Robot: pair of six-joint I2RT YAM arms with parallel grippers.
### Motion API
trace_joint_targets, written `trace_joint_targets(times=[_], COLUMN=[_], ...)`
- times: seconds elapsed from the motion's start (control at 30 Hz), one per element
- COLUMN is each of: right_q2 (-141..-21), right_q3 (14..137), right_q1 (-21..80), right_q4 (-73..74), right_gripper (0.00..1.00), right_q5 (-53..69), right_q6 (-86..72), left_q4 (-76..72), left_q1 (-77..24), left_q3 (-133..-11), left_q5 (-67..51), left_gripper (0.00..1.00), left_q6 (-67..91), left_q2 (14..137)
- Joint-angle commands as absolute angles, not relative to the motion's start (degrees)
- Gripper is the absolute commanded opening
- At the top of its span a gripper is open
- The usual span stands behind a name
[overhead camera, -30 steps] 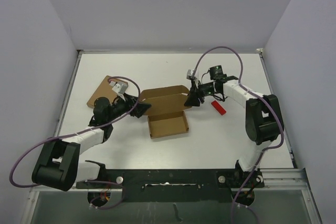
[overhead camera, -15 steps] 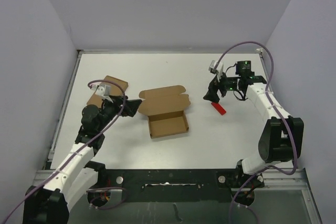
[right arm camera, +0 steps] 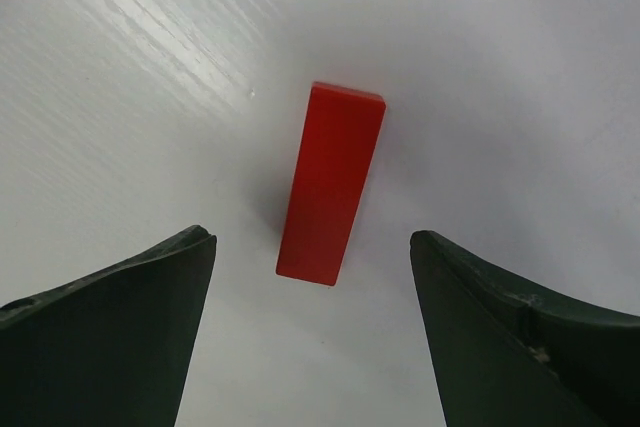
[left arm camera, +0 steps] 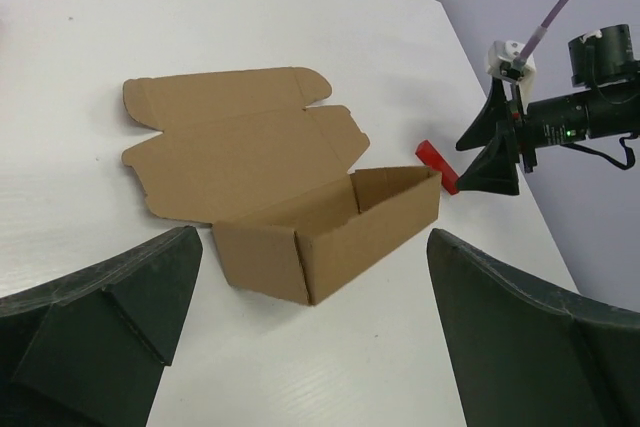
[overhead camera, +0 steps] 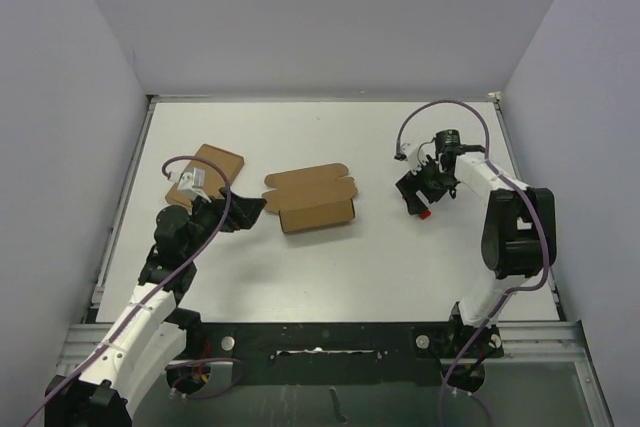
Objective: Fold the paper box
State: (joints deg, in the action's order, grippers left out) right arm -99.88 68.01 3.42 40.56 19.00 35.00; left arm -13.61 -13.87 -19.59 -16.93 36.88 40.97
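The paper box (overhead camera: 317, 213) is plain brown cardboard in the middle of the table, a narrow tray with raised walls and its lid flap (overhead camera: 308, 183) lying open behind it. It also shows in the left wrist view (left arm camera: 330, 227). My left gripper (overhead camera: 247, 211) is open and empty, just left of the box and apart from it; in its wrist view (left arm camera: 314, 239) the box lies beyond the fingers. My right gripper (overhead camera: 414, 194) is open, pointing down over a small red block (overhead camera: 425, 213). In its wrist view (right arm camera: 312, 238) the block (right arm camera: 332, 182) lies between the fingers, untouched.
A wider flat brown cardboard rectangle (overhead camera: 212, 163) lies at the back left, partly under the left arm's cable. White walls close the table at the back and both sides. The arm bases and a black rail run along the near edge.
Both grippers have let go of the box. The left has drawn back to the left. The right has moved right and come down over the red block. The box now looks shorter front to back.
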Motion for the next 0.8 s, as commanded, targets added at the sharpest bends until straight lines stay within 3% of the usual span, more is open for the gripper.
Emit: trace_joint_targets(times=[0.0,0.43,0.53,0.77], right_q2=[-100.96,-105.50,-105.90,-104.23], right_q3=[69.48,71.01,71.25,71.81], right_q1=[3.92,5.15,5.44,4.97], right_q4=[41.01,43.47,43.39,43.32], right_gripper=[0.79,0.56,0.44,0.12], right_q5=[14.05,13.65,12.96,14.03], right_q6=[32.64,32.11,32.11,31.95], left_q4=[-14.48,-21.01,-25.34,-26.50], left_q1=[-13.54,-13.43,-13.61,-17.19], left_q3=[-19.75,-18.74,-21.01,-32.91], left_q5=[-16.74,-19.90,-23.20,-28.16], left_gripper=[0.98,0.97,0.91,0.62], left_q6=[37.94,38.65,39.21,37.49], left_q2=[40.19,43.53,49.41,68.61])
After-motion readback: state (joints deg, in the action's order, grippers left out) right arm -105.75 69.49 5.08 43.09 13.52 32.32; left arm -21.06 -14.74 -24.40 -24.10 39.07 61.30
